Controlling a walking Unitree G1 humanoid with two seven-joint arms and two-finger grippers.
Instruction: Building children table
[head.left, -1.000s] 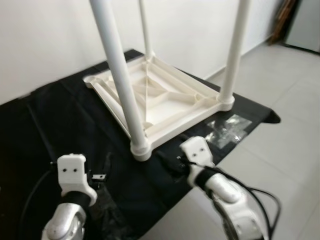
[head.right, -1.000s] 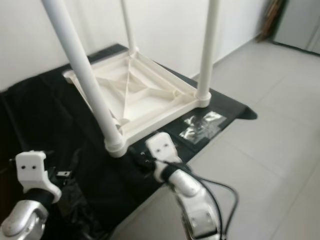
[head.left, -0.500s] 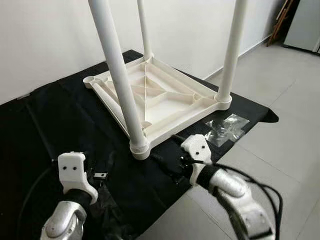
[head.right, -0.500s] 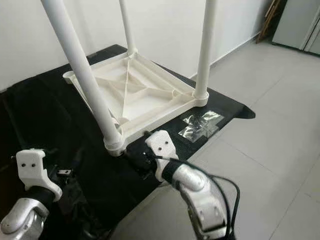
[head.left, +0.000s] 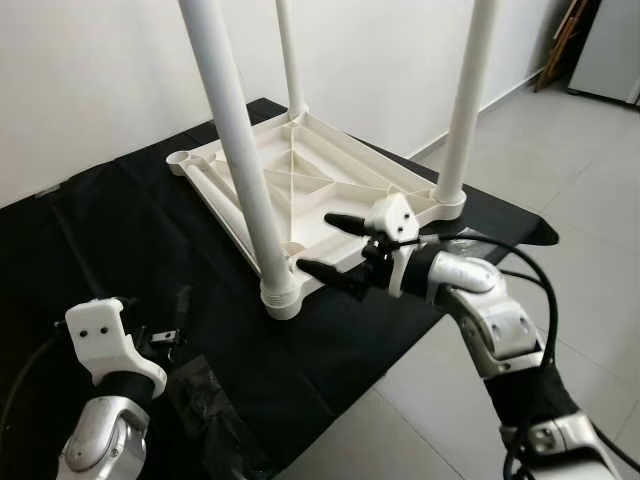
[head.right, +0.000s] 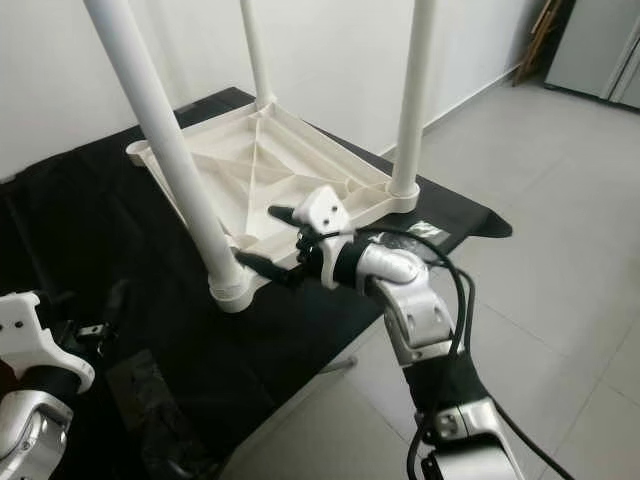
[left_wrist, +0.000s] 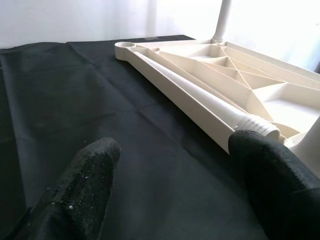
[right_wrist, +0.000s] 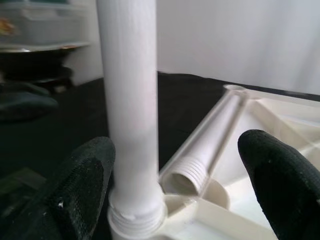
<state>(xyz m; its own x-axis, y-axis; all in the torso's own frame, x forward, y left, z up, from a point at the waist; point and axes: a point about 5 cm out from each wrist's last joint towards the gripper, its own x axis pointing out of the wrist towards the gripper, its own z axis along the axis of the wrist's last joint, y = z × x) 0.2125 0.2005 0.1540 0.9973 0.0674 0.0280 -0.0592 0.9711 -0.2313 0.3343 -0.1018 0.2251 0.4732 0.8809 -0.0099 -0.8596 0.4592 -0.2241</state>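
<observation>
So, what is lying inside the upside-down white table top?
Inside the table top, a loose white leg lies along one edge, its threaded end near the corner where the right gripper is open. The ribs hide what lies beneath them.

- A plain white wall (head.left: 90, 90) fills the upper left of the frame.
- Pale grey floor tiles (head.left: 590, 200) spread across the right side.
- A black cloth (head.left: 120, 230) lies over a table at left.
- Even, soft light.
</observation>
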